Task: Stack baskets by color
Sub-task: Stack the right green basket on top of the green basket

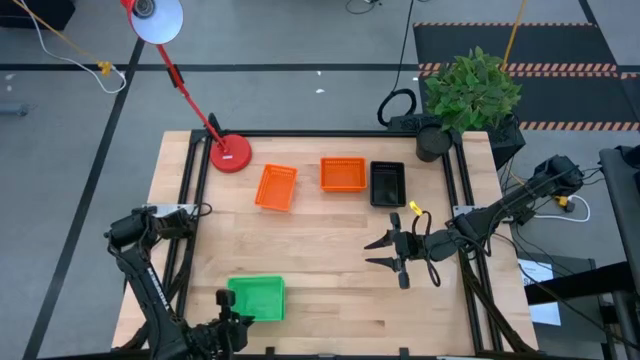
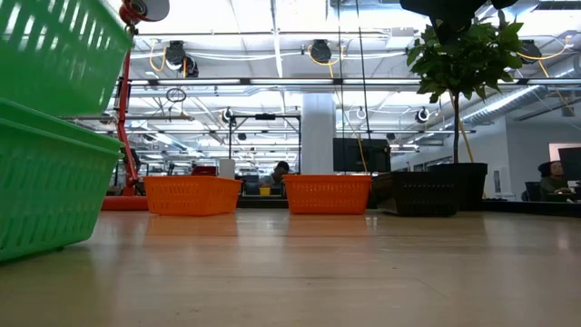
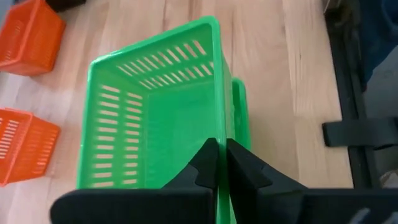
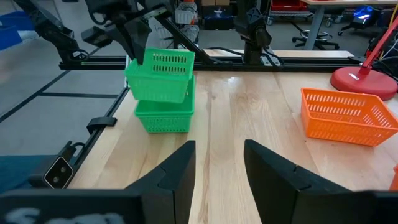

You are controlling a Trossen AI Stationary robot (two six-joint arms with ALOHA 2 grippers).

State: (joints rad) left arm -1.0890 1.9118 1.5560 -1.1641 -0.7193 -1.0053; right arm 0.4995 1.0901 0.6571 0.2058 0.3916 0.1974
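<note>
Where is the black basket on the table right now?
In the high view, the black basket sits on the table's far right part, beside an orange basket and near the potted plant.

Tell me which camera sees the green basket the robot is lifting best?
The right wrist view: the lifted green basket shows whole, tilted above the green stack, pinched by the left gripper. The left wrist view looks inside it, the low view catches one corner, and the high view just shows green.

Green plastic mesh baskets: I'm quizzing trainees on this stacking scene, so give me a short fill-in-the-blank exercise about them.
1. The left gripper has its jaws shut on the rim of a ____ plastic mesh basket.
2. That basket hangs tilted above another green plastic mesh basket, near the table's ____ edge in the high view.
3. The right gripper, jaws open, holds ____.

Missing: green; front; nothing
</note>
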